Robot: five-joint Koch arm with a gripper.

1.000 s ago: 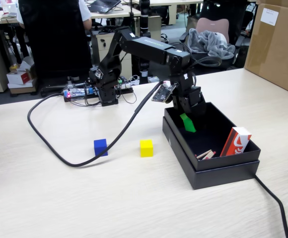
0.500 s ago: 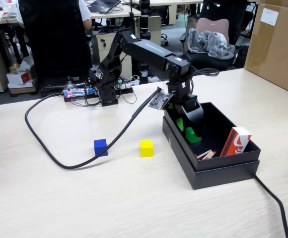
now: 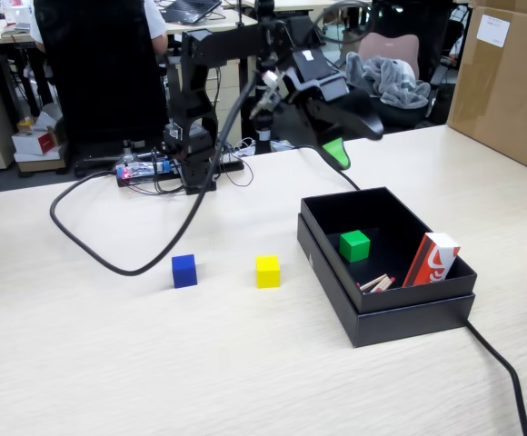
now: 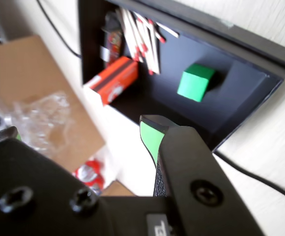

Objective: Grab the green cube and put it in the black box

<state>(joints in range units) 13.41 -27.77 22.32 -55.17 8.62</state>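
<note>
On the pale wooden table (image 3: 82, 363), the small blue cube (image 3: 183, 271) and yellow cube (image 3: 267, 271) lay untouched. The small bright green cube (image 3: 354, 245) rested inside the shallow matte black box (image 3: 400, 313). Best to retreat clear of the rim. The raised black green-tipped gripper (image 3: 350, 136) held nothing; its opening I cannot tell.
</note>
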